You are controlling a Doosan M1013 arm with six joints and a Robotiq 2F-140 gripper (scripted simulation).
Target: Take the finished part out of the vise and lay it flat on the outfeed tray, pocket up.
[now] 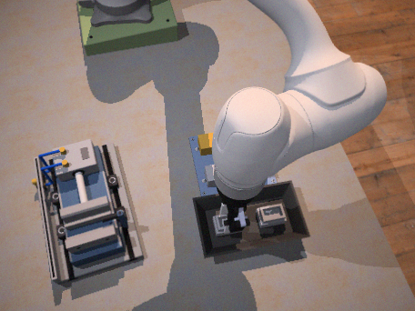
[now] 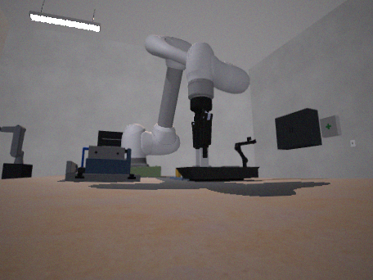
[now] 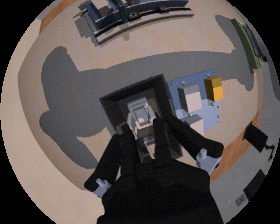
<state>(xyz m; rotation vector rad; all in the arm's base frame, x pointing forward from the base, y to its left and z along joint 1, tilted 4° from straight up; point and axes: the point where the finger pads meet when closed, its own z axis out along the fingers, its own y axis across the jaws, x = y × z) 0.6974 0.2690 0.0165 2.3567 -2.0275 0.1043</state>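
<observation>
The end effector (image 1: 232, 221) pointed straight down over the left half of the outfeed tray (image 1: 295, 205), its fingers closed most of the way and clamped on the finished part (image 1: 221, 221). From the side, the part was hidden behind the tray's rim (image 2: 217, 171), with the pale fingertips showing above; whether it had touched the floor I could not tell. A second, similar part (image 1: 271, 215) already lay in the right half of the tray, apart from the held one. Behind the tray stood a blue plate with a yellow block (image 1: 206, 144), and well off to the left on the bench (image 1: 150, 128) the vise (image 1: 86, 203) stood with nothing between its jaws.

To my eye this was the placing step: part out, carried across, lowering in hand. Next would be to settle it flat on the tray floor, pocket up, clear of its neighbour, and only then open the fingers
</observation>
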